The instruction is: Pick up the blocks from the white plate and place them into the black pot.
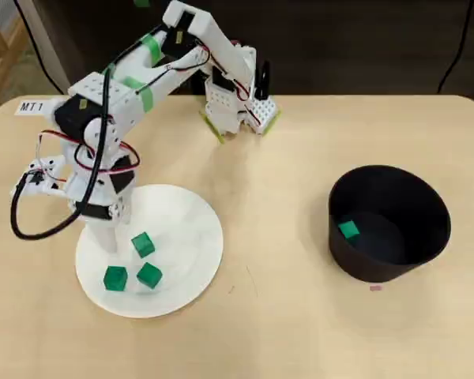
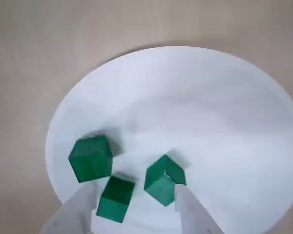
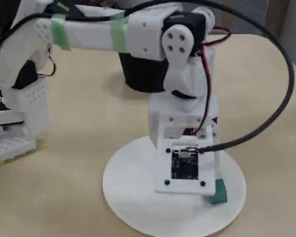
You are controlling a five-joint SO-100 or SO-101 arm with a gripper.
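Hand [image 2: 134, 207] apart, poised low over white plate [image 2: 224, 126] carrying three green blocks [image 2: 115, 198], fourth block [image 1: 348, 230] inside black pot [image 1: 415, 201]; best lowered squarely astride the block nearest the plate's edge, clear of its neighbours, before closing.

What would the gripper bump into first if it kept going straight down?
Probably the green block lying between the open gripper fingers in the wrist view, with the white plate under it; depth is hard to judge.

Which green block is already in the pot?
The lone block inside the black pot, overhead view; the other three lie on the white plate.
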